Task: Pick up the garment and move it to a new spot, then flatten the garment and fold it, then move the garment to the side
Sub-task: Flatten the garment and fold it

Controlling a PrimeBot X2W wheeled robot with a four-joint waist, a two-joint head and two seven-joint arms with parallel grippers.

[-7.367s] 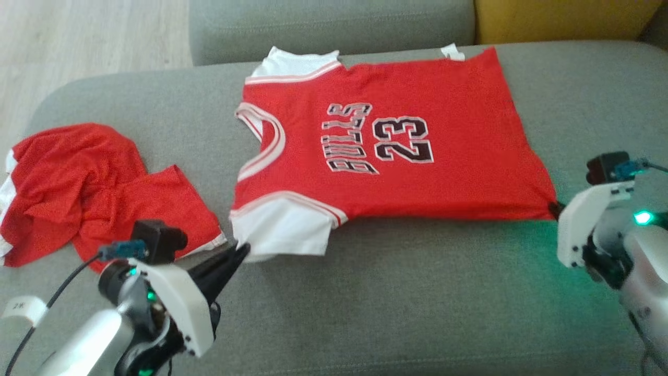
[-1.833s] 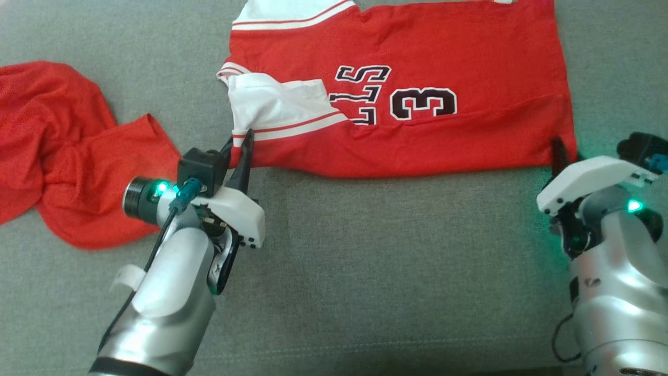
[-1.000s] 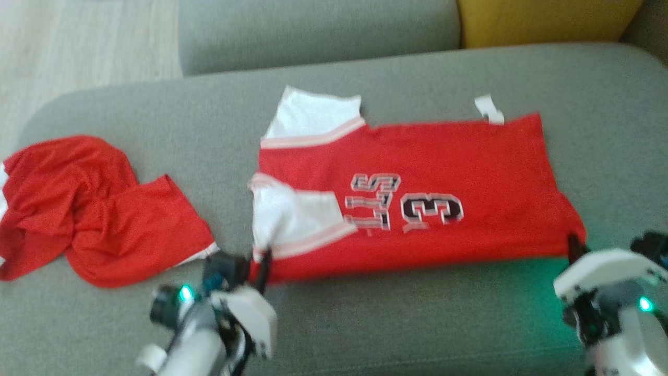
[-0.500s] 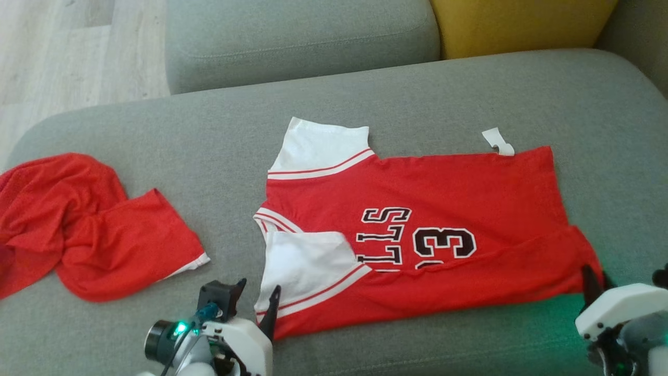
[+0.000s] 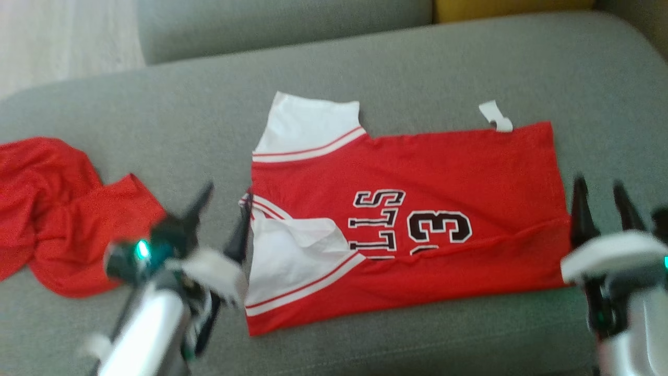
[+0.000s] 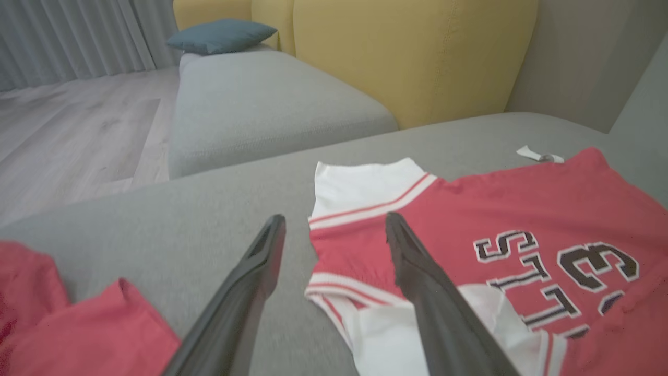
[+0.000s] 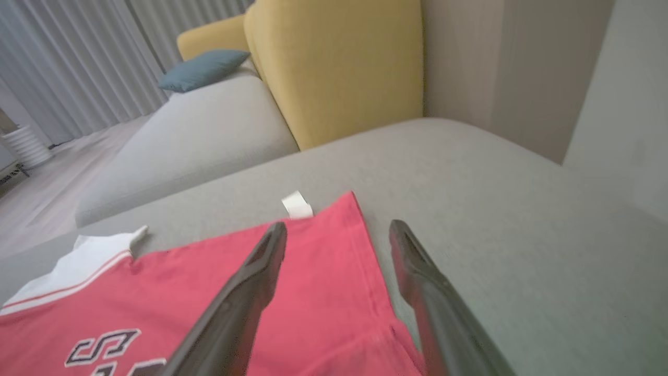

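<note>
**Both pairs of fingers have let go of the jersey**

The left fingers (image 5: 241, 230) now stand wide and empty, straddling the red jersey's (image 5: 417, 172) collar edge. The right fingers (image 5: 580, 219), equally wide and empty, straddle its hem side. The jersey lies mid-sofa (image 5: 417, 68), near edge folded over. A crumpled red garment (image 5: 62, 209) lies to its left.

Matt red cloth jersey (image 5: 443, 172) on a grey woven-looking sofa cushion (image 5: 417, 68); left forearm (image 5: 141, 334) seemingly glossy metal.
</note>
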